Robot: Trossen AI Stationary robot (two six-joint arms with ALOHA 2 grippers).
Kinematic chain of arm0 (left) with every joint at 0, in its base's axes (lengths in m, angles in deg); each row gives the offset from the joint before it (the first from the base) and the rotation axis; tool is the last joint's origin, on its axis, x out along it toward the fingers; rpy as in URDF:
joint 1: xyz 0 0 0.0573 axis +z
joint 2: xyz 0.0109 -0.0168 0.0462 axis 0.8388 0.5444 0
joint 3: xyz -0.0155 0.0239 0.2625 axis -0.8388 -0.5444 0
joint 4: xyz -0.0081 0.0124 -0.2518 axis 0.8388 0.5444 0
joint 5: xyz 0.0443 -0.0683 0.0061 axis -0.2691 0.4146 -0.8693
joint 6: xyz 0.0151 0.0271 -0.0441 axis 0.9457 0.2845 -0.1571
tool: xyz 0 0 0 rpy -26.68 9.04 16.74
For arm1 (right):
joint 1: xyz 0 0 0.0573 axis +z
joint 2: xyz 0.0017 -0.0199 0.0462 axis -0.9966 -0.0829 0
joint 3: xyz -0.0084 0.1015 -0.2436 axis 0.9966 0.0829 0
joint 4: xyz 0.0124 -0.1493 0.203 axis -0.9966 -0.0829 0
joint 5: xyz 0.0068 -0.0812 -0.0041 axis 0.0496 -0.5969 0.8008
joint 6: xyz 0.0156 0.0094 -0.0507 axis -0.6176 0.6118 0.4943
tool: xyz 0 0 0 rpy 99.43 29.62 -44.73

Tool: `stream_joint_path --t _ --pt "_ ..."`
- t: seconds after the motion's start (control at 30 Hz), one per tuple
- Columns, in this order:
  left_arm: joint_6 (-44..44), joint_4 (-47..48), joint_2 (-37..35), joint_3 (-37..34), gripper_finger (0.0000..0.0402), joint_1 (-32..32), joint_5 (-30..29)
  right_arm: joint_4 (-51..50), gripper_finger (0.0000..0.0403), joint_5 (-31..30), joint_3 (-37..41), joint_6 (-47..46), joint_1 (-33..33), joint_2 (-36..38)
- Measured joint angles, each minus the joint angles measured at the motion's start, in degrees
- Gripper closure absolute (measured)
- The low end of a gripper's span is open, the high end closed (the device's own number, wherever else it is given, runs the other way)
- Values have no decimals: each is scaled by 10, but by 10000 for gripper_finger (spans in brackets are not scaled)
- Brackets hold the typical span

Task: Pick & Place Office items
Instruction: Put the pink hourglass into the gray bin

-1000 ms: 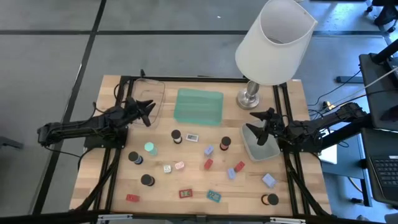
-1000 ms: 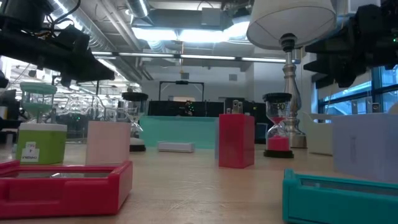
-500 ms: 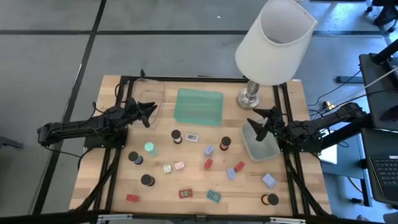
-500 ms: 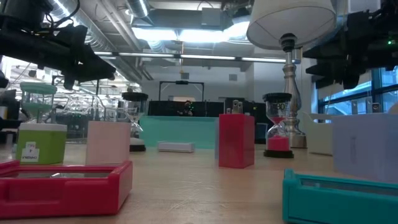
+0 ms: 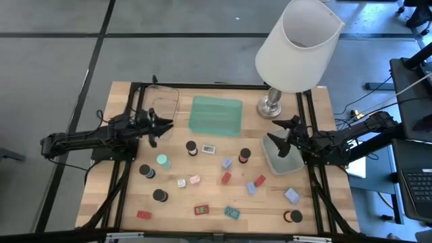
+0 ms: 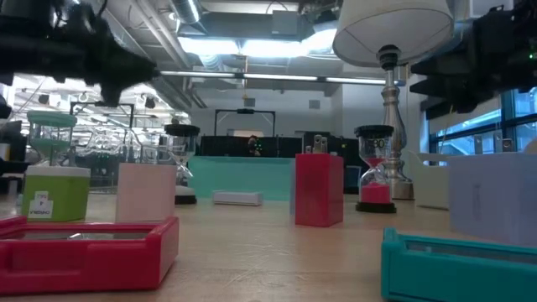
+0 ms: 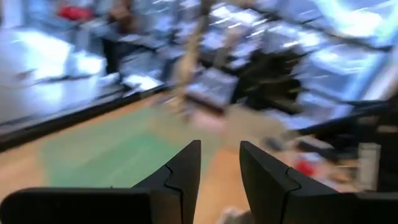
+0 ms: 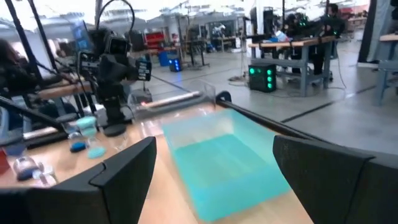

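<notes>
Hovering over the clear tray (image 5: 164,102), left end effector (image 5: 164,125) is partly open and empty. Right end effector (image 5: 280,137) gapes wide, empty, above the grey tray (image 5: 282,162). Office items (image 5: 226,177) lie scattered on the table (image 5: 317,209).

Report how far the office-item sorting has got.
Done: nothing visible; the green tray looks empty. In hand: nothing. The left gripper is partly open near the clear tray; the right gripper is open above the grey tray. Left: all the office items lie loose on the table.
</notes>
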Motion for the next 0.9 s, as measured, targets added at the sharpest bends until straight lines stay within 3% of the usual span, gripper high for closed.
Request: stream_joint_path --t 0.2,0.5,0.7,0.9 --pt "1 -75 5 0 295 -12 46 58 76 16 0 -2 0 0" --pt "27 -191 91 0 295 -82 -9 125 76 52 -12 2 0 -44" --pt "54 -300 185 0 295 -115 -19 125 76 50 -68 -8 0 -136" --pt "63 -374 255 0 295 -125 -19 119 76 50 -145 -5 0 -274"
